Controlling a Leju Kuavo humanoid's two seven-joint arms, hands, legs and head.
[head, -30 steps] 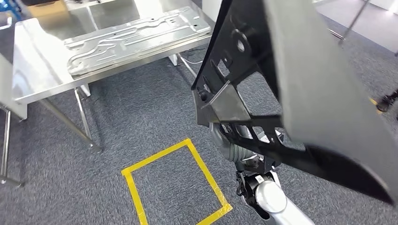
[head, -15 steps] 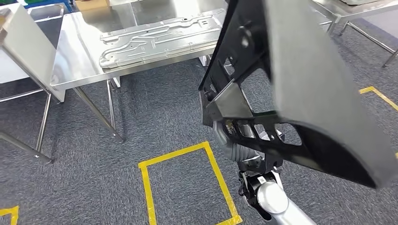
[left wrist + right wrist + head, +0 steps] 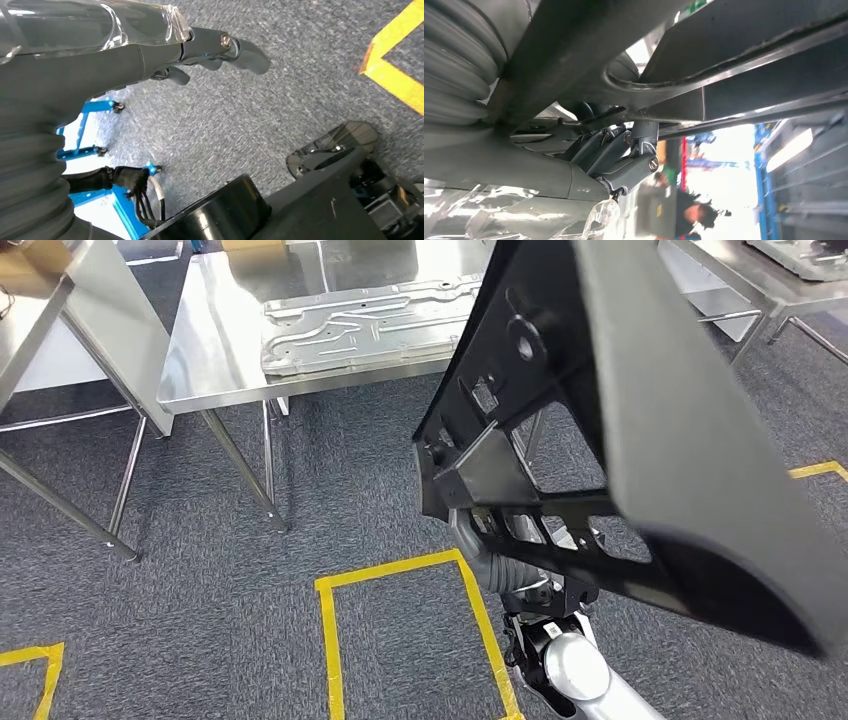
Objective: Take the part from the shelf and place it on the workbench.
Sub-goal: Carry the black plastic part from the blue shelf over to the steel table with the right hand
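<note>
While the right hand (image 3: 478, 540) is wrapped around the lower frame of the big black part (image 3: 640, 430), that part fills the right half of the head view, tilted up and carried well above the carpet. In the right wrist view you can see the fingers (image 3: 624, 160) curled up against the part's bars, so the grip looks solid to me. The left hand (image 3: 200, 47) just hangs over the grey carpet, holding nothing, fingers open.

Further out, the steel table (image 3: 200, 350) sits in the upper left of the frame with a silver stamped panel (image 3: 360, 325) lying on it. Yellow floor tape (image 3: 400, 570) marks a box at lower centre.

My read: it's mid-carry, part off the shelf, not yet set down. Next it needs to close in on the table and lower the part onto bare steel, beside that panel.
</note>
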